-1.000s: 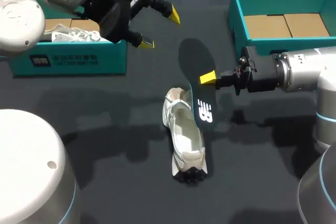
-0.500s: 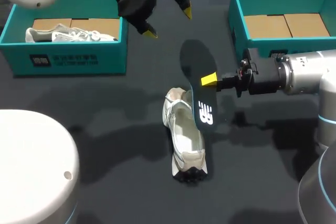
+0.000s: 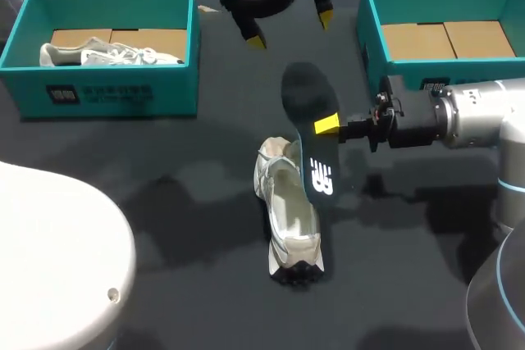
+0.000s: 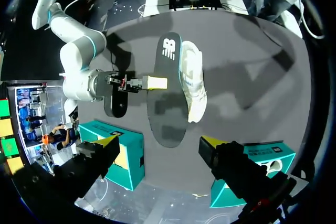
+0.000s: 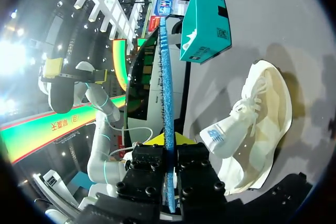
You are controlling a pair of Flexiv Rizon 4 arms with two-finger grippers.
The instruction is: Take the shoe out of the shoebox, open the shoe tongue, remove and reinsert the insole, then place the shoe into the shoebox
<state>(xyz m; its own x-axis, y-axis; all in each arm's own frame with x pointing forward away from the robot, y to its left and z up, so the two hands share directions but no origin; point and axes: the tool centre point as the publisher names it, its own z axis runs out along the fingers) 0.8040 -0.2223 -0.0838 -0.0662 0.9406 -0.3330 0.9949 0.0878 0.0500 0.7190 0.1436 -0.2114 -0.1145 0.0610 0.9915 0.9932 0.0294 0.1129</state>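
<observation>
Between clamped fingers of right gripper (image 3: 328,125): thin dark insole (image 3: 305,100); beneath, white mesh shoe (image 3: 289,219); left gripper (image 3: 291,29) spread; teal shoebox (image 3: 107,92) nearby holds another shoe (image 3: 98,55).

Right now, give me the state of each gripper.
Left gripper: open, holding nothing.
Right gripper: shut on the insole.

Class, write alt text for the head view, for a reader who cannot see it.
The right hand grips a black insole, held flat over a white shoe lying mid-table. The left hand hangs open farther back, between two teal shoeboxes; the left box holds another white shoe.
</observation>
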